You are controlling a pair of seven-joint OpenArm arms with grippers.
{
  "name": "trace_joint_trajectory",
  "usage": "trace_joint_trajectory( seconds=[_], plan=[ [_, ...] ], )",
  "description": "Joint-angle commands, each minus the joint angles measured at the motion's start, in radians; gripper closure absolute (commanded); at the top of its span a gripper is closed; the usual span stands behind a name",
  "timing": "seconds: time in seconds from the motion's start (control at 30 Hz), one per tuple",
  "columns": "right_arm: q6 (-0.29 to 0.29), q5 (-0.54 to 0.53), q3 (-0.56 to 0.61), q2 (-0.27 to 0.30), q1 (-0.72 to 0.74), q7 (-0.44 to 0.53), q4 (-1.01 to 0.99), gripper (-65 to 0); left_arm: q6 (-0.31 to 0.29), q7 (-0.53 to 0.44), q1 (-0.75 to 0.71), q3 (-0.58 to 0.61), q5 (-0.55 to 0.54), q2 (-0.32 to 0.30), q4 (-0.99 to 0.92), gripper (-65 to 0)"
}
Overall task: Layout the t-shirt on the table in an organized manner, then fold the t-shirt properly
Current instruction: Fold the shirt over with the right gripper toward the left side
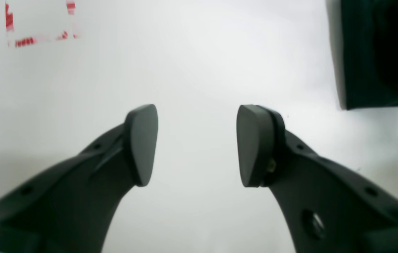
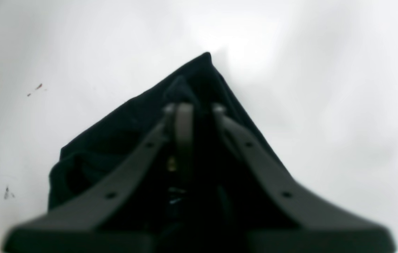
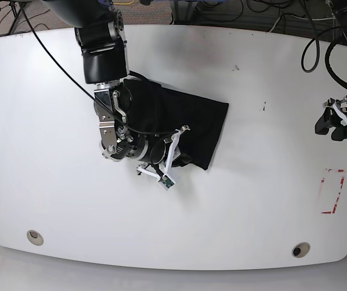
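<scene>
Tabletop (image 3: 234, 200) of glossy white fills the base view, with rounded corners, two small round holes (image 3: 34, 237) near its 6 o'clock edge, scattered dark specks, and a red-and-white tape rectangle (image 3: 332, 191) toward 3 o'clock. Brownish floor and black cables (image 3: 270, 9) show beyond the 12 o'clock edge. No writing is readable. The black t-shirt (image 3: 197, 124) lies folded in a compact patch at about 10 o'clock from the table's centre. The right gripper (image 2: 195, 109) is clamped together on the t-shirt's cloth. The left gripper (image 1: 197, 146) hangs over bare table at 3 o'clock, its pads apart and holding nothing.
</scene>
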State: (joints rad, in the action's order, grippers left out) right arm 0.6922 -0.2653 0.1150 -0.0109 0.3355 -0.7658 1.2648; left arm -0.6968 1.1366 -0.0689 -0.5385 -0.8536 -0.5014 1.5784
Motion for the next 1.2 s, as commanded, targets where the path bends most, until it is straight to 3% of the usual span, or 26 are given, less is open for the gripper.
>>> trace_joint_trajectory(
  seconds=[0.0,0.23,0.53,1.17],
  plan=[
    [0.006,-0.016,-0.002,-0.004,0.027,0.022,0.033,-1.7,-0.001,-0.020,0.016,-0.005,-0.014,-0.019,0.014,-33.9],
    [0.006,-0.021,-0.001,-0.005,0.006,0.002,0.129,-1.0,-0.001,-0.020,0.019,-0.004,-0.014,-0.019,0.010,-33.9],
    [0.006,-0.022,0.001,-0.056,-0.017,-0.079,0.286,-1.0,-0.001,-0.020,0.019,-0.002,-0.013,-0.019,0.010,-33.9],
    [0.006,-0.025,0.002,-0.143,0.006,-0.113,0.353,-1.3,-0.001,-0.022,0.014,0.053,-0.013,-0.018,0.009,-33.9]
  ],
)
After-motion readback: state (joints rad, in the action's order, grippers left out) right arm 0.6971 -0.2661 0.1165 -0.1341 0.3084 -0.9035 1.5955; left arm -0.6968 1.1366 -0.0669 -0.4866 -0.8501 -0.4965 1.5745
